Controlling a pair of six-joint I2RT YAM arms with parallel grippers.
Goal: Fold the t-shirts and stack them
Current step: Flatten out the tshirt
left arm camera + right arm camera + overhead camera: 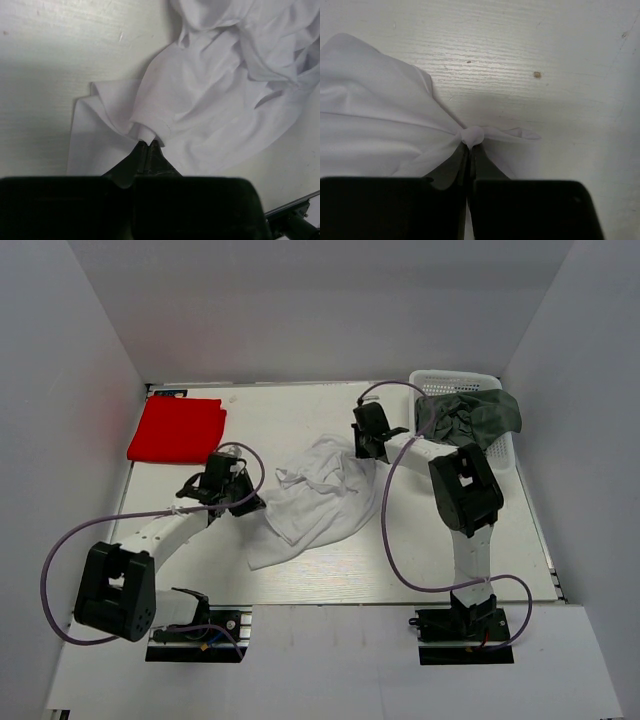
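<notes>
A crumpled white t-shirt [315, 502] lies in the middle of the table. My left gripper [250, 502] is shut on its left edge; in the left wrist view the jaws [148, 144] pinch a fold of the white t-shirt [210, 95]. My right gripper [362, 448] is shut on the shirt's upper right corner; the right wrist view shows a bunched knot of the white t-shirt [380, 125] between the closed jaws [470, 146]. A folded red t-shirt [178, 430] lies flat at the back left. A dark grey-green t-shirt [472, 416] hangs over the basket rim.
A white plastic lattice basket [440, 382] stands at the back right, close to the right arm's elbow. White walls enclose the table on three sides. Purple cables loop beside both arms.
</notes>
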